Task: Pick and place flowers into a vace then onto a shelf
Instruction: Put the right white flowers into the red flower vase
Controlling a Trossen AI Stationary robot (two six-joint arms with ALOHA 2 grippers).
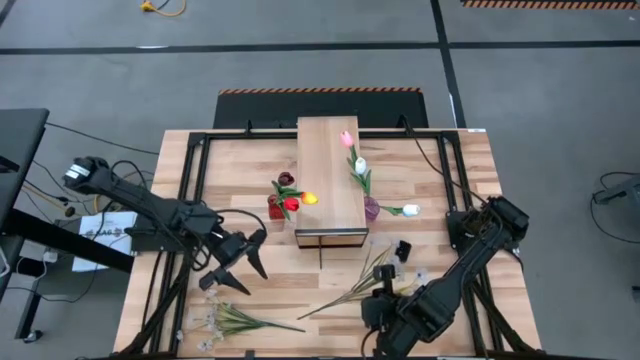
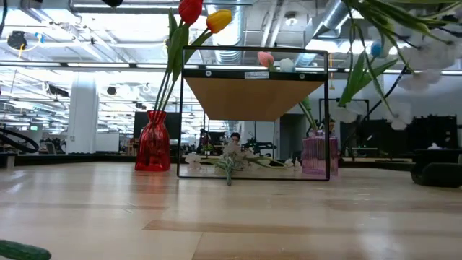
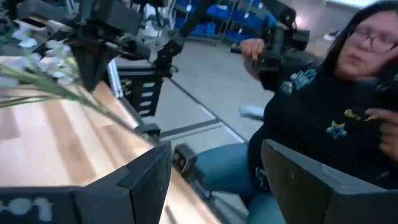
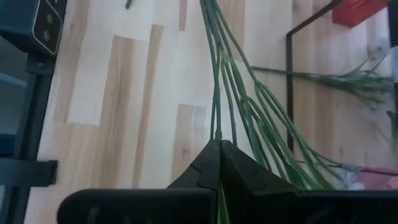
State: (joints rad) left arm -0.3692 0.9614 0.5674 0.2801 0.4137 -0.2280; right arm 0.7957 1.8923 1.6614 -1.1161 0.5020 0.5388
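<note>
A: What's the layout, biggest things first?

B: The slatted table (image 1: 250, 180) carries the shelf (image 1: 330, 190), a light plank on a black frame, standing mid-table. A red vase (image 2: 152, 141) with red and yellow tulips (image 2: 202, 16) stands beside it on the left arm's side, a purple vase (image 2: 318, 153) on the other side. Pink and white tulips (image 1: 353, 152) stand in the purple vase.

A: And the arms?

B: The right gripper (image 4: 219, 146) is clenched on a spray of blossoms (image 1: 375, 275) near the table's front edge, pinching the green stems partway up, probably so the blossom heads trail free for steering into a vase.

A: The left one?

B: The left gripper (image 1: 240, 262) hangs over the table with fingers spread and nothing between them, high up and clear of another spray (image 1: 235, 320) lying flat, which looks like its next pick. A person (image 3: 323, 112) sits beyond the table edge.
</note>
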